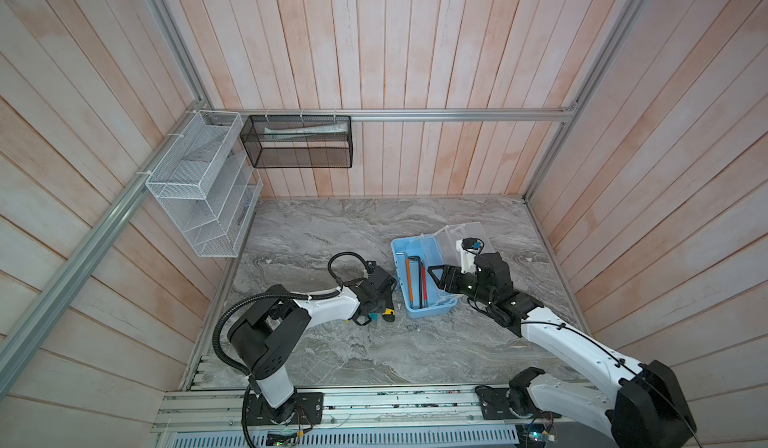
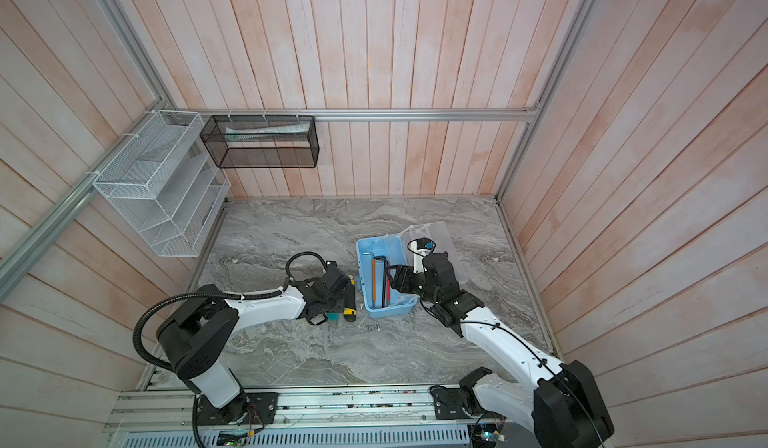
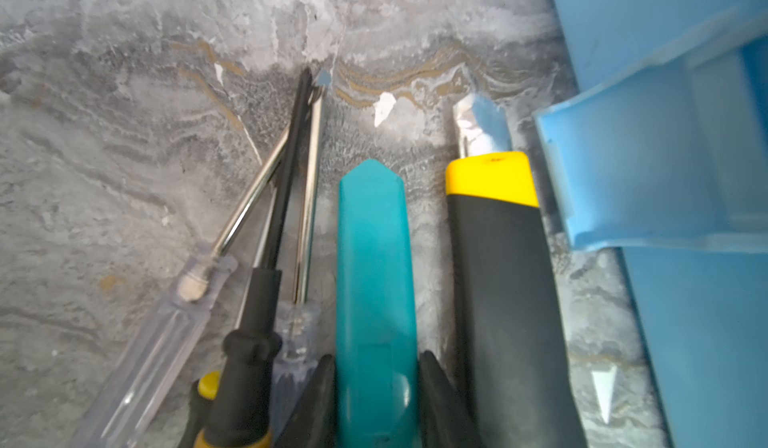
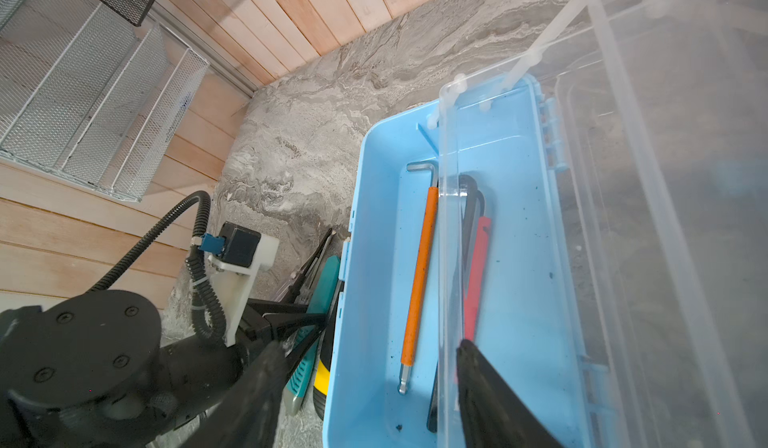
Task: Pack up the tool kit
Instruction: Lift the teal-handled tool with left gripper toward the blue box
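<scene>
The tool kit (image 1: 395,245) (image 2: 360,247) (image 4: 358,217) is a light-blue case lying open, its clear lid (image 1: 467,233) (image 4: 665,175) tipped back. Orange (image 4: 419,275), red (image 4: 478,267) and black (image 4: 469,200) hex keys lie inside. Just left of the case on the table lie a teal cutter (image 3: 374,258) (image 4: 322,288), a yellow-and-black cutter (image 3: 494,258) and four screwdrivers (image 3: 257,321). My left gripper (image 1: 370,319) (image 2: 326,318) (image 3: 378,360) is shut on the teal cutter's handle, which rests on the table. My right gripper (image 1: 436,274) (image 2: 392,276) (image 4: 365,346) hangs open over the case's near end, holding nothing.
A white wire-mesh rack (image 1: 199,192) hangs on the left wall and a black mesh basket (image 1: 299,142) on the back wall, both above the marble table (image 1: 374,354). The case's blue latch (image 3: 623,167) juts out close to the yellow-and-black cutter. Wooden walls close three sides.
</scene>
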Controlling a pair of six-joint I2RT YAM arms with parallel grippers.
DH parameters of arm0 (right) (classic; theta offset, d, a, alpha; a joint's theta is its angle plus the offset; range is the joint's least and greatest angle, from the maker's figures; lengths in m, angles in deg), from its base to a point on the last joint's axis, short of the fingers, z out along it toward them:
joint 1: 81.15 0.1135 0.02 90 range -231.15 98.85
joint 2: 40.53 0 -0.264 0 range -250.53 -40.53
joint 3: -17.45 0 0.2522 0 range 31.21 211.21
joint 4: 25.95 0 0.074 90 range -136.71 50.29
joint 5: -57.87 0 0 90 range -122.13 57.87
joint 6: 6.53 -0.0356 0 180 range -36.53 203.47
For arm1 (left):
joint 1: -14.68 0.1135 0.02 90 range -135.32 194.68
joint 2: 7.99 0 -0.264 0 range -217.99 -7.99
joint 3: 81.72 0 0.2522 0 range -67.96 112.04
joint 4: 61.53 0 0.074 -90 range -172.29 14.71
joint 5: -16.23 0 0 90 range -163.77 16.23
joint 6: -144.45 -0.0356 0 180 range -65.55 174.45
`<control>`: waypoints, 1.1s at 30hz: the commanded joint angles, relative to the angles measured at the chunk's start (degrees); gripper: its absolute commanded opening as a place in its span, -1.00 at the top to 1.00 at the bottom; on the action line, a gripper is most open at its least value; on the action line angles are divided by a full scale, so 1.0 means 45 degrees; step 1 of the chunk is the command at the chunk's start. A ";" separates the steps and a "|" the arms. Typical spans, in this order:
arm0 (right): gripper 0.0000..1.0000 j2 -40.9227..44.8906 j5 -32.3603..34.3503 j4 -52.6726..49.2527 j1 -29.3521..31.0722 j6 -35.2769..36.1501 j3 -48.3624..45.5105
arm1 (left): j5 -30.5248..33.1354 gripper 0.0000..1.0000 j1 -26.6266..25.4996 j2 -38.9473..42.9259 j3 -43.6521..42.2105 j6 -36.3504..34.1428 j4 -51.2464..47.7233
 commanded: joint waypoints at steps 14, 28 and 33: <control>-0.29 -0.0171 0.0265 0.0325 0.0054 -0.0003 -0.0084 | -0.0583 0.40 -0.0003 0.1061 -0.0108 -0.0254 -0.0827; -0.29 0.0407 0.0432 -0.0006 0.0020 -0.0002 0.0298 | -0.1373 0.40 0.0004 0.3482 0.1174 -0.0001 -0.1579; -0.29 0.0960 0.0696 -0.0206 -0.0099 0.0019 0.0444 | -0.2894 0.40 -0.0006 0.3420 0.2008 0.0722 0.0627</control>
